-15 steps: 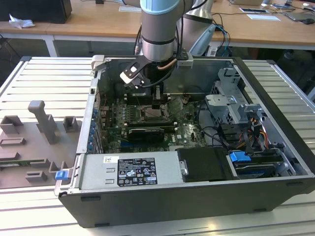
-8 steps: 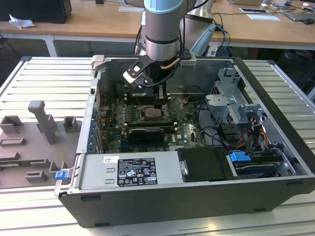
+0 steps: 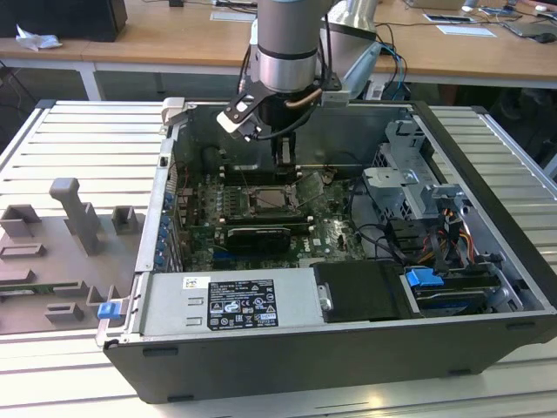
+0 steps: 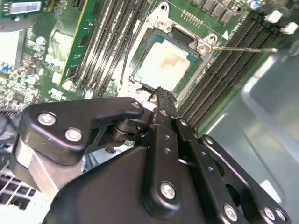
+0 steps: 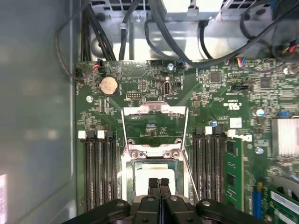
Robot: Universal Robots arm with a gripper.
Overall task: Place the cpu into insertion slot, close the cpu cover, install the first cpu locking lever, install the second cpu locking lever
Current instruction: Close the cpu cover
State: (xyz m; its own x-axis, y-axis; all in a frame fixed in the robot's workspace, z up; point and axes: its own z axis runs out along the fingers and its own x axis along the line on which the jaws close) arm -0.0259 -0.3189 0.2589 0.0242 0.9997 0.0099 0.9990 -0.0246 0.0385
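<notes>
The gripper (image 5: 159, 183) had its two black fingers pressed together with nothing between them. Its tip hung over the cpu (image 4: 163, 67), with a clear gap between them. It did not touch.

The cpu lay flat inside the insertion slot (image 4: 179, 36). The cpu cover (image 5: 154, 108) was swung open, off the cpu. A thin wire lever (image 4: 243, 48) stuck out beside the slot and was not hooked down.

I think the cpu is light, thin and stiff, and easy to hurt. Its top looked smooth, so it may slip. It is best held by its side edges, never squeezed hard. The cover looked like thin, stiff metal on a hinge. Push it on its free edge, not on the big hole in the middle. The lever looked springy, so it may snap back.

In the exterior view the gripper (image 3: 283, 165) came down at twelve o'clock over the slot. A white sticker (image 3: 241, 305) on the grey power box (image 3: 174, 305) lay at six o'clock from the slot. It had black print and little marks, too small to read. The green board (image 5: 140, 74) had tiny white letters, also too small to read.
</notes>
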